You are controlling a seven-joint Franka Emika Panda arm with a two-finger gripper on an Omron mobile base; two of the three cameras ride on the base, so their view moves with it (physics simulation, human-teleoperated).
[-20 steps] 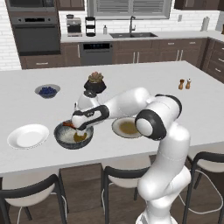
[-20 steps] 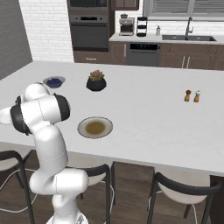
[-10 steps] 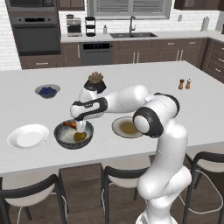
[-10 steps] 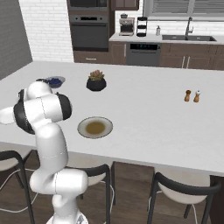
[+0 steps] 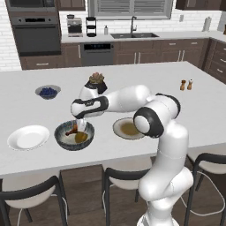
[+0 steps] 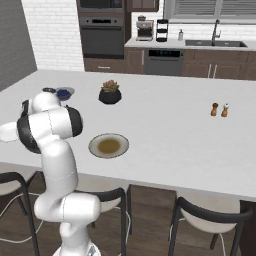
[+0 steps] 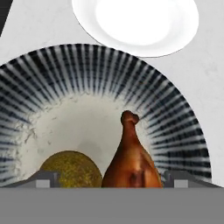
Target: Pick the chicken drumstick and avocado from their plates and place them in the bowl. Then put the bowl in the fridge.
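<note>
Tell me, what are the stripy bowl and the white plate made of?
The bowl looks like glazed ceramic: dark ribbed stripes on its wall and a pale speckled bottom. The white plate is probably smooth glazed ceramic too, plain with a soft sheen, though plastic could look the same.

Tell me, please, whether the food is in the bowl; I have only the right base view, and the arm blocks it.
Observer: Yes. The drumstick and the avocado both lie in the bowl, side by side.
Operator: Thank you. Are the jaws gripping either one?
Observer: No. In the hand view the jaws stand wide apart above the bowl, and both pieces lie loose beneath them.
Operator: And is anything left on the white plate?
Observer: No. The white plate is bare. It sits on the counter right beside the bowl.
</note>
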